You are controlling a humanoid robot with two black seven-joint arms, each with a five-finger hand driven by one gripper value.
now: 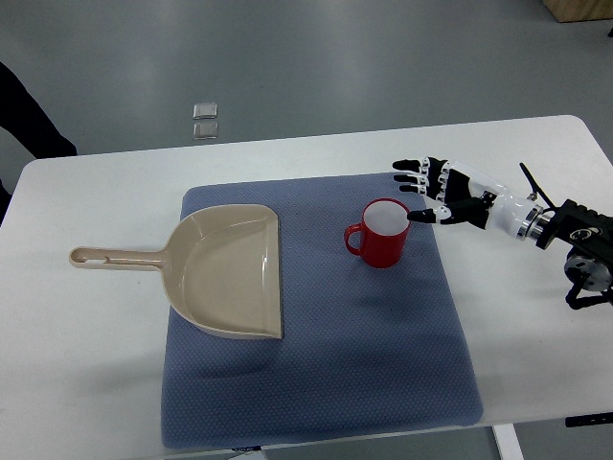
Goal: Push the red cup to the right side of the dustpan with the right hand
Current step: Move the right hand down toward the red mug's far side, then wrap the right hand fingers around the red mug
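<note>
Listing from the left, we note a beige plastic dustpan (230, 273), smooth and scoop-shaped, its long handle pointing left with a hanging slot at the end. It lies on a blue-grey textured mat (316, 374) spread over the white, round-cornered counter (536, 316). Just right of the dustpan, still on the mat, stands the glossy red cup (384, 233), upright, handle turned left. Next we record the right robot hand (428, 190), black and white, fingers spread, holding nothing, thumb tip at the cup's rim. We read no lettering anywhere. Two small clear squares (205, 120) lie on the grey floor beyond.
</note>
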